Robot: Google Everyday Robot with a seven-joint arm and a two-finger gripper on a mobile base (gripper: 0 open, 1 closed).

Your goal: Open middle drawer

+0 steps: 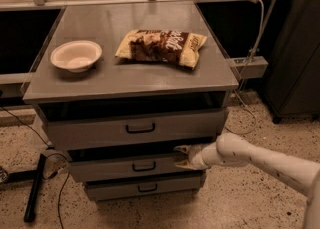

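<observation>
Looks barely started. Middle drawer (110, 170) sitting between the 2 other fronts under the table (125, 80), maybe poking out a touch, hard to call. Gripper (183, 157) parked at the right end of that front, right of the black handle (144, 166). Jaws spread, 1 tip by the top edge, 1 lower. Pretty much the whole pull left to do, probably.

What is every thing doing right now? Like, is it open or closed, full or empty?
gripper, open, at the right end of the middle drawer's front
middle drawer, pulled out a little
top drawer, looks slightly out too
bottom drawer, shut
bowl, upright, empty
chip bag, lying flat on the cabinet top
</observation>
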